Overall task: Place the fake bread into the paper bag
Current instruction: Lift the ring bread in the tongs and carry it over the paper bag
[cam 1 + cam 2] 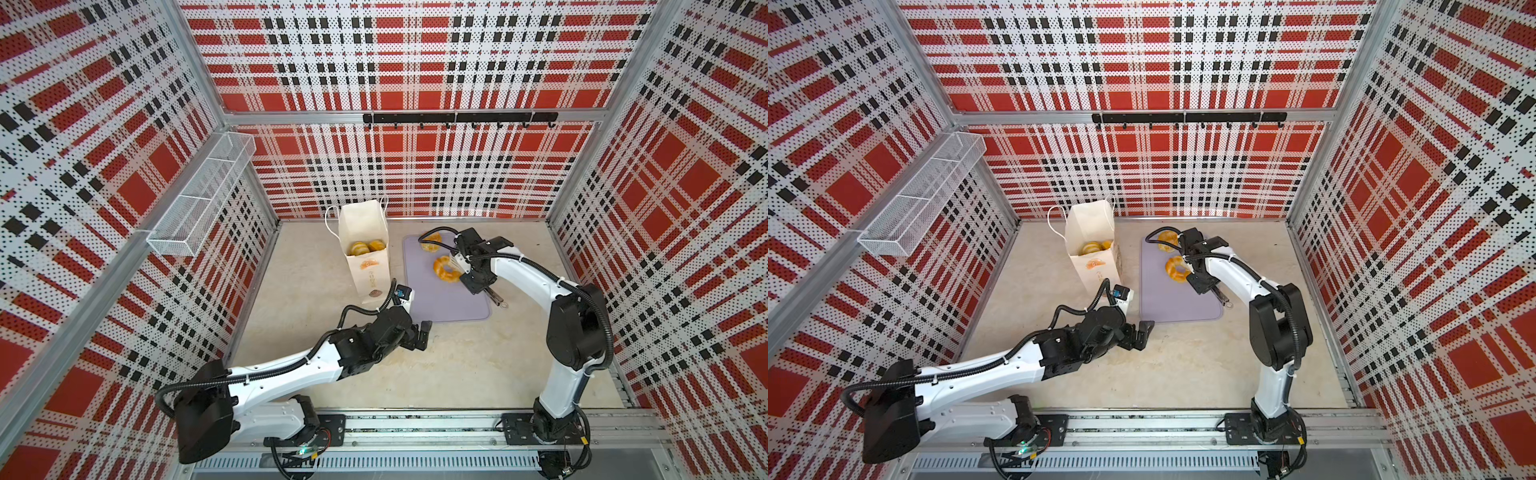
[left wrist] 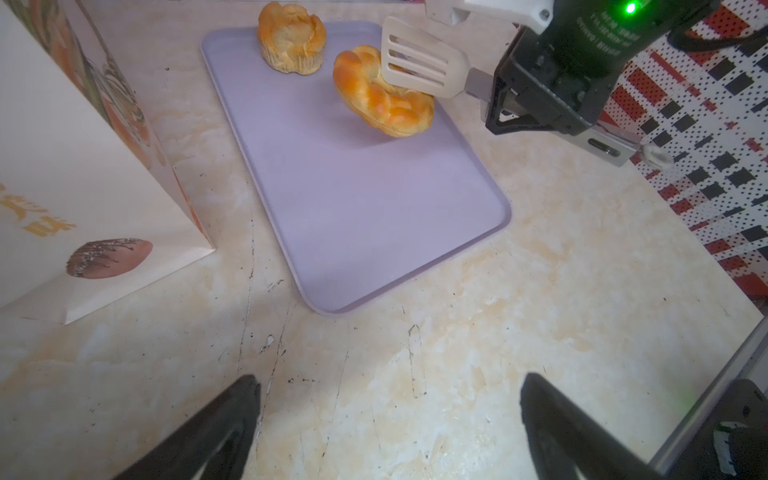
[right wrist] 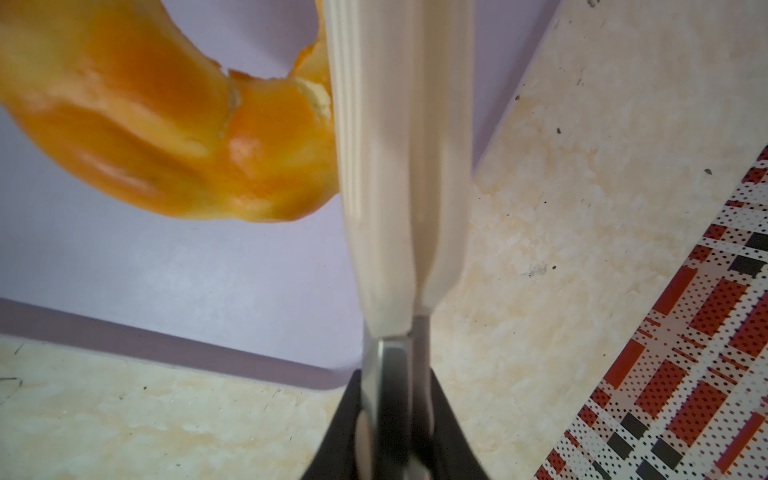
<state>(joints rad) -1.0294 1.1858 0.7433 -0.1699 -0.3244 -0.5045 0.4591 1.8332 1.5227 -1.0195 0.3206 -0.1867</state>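
Observation:
Two pieces of fake bread lie on the lilac tray (image 1: 444, 305) (image 1: 1177, 305) (image 2: 353, 199). One is a braided ring (image 1: 444, 269) (image 1: 1176, 269) (image 2: 382, 99) (image 3: 145, 124), the other a puffed bun (image 1: 432, 243) (image 1: 1168, 241) (image 2: 291, 37) behind it. More fake bread (image 1: 365, 248) (image 1: 1094, 248) sits inside the paper bag (image 1: 368, 270) (image 1: 1096, 224) (image 2: 62, 166). My right gripper (image 1: 478, 282) (image 1: 1202, 282) (image 3: 395, 374) is shut on white tongs (image 2: 419, 62) (image 3: 395, 208). Their blades pinch the ring, which tilts up off the tray. My left gripper (image 1: 422, 332) (image 1: 1144, 332) (image 2: 388, 382) hangs open and empty over the table.
A white wire-mesh basket (image 1: 199, 199) (image 1: 921, 195) hangs on the left wall. A black hook rail (image 1: 457, 118) runs along the back wall. The paper bag stands upright just left of the tray, close to my left wrist.

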